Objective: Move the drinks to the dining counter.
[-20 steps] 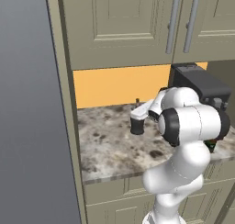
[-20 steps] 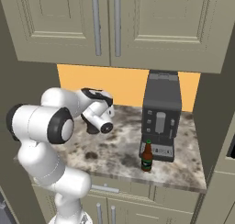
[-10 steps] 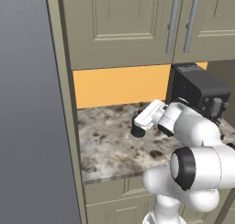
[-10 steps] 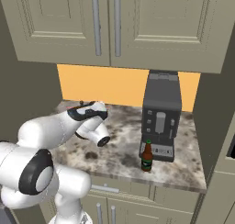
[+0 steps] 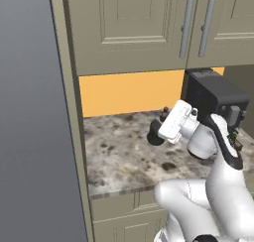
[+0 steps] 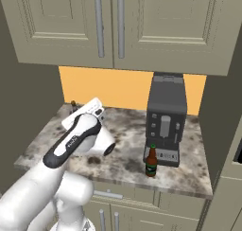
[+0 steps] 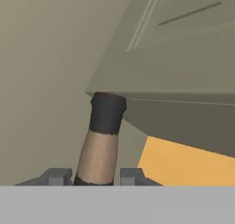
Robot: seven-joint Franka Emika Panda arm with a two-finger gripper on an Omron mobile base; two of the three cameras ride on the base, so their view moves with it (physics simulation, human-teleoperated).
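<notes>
Gripping the squat black bottle with thin narrow neck (image 7: 104, 136): claw (image 7: 94, 176) closed on its neck, tilted above the speckled marble counter (image 5: 121, 159) for carrying clear. Shorter dark bottle with green cap (image 6: 151, 161) upright beside the black boxy coffee machine (image 6: 164, 119), awaiting transfer.

The tool (image 5: 159, 128) grips the squat black bottle (image 5: 155, 135), tilted above the speckled worktop (image 5: 116, 154).

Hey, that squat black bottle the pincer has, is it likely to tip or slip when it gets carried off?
The squat black bottle already hangs tilted in the pincer, so it may swing. Its neck between the fingertips is thin and smooth, so probably slippery. Its wide body should stand steady once set down.
</notes>
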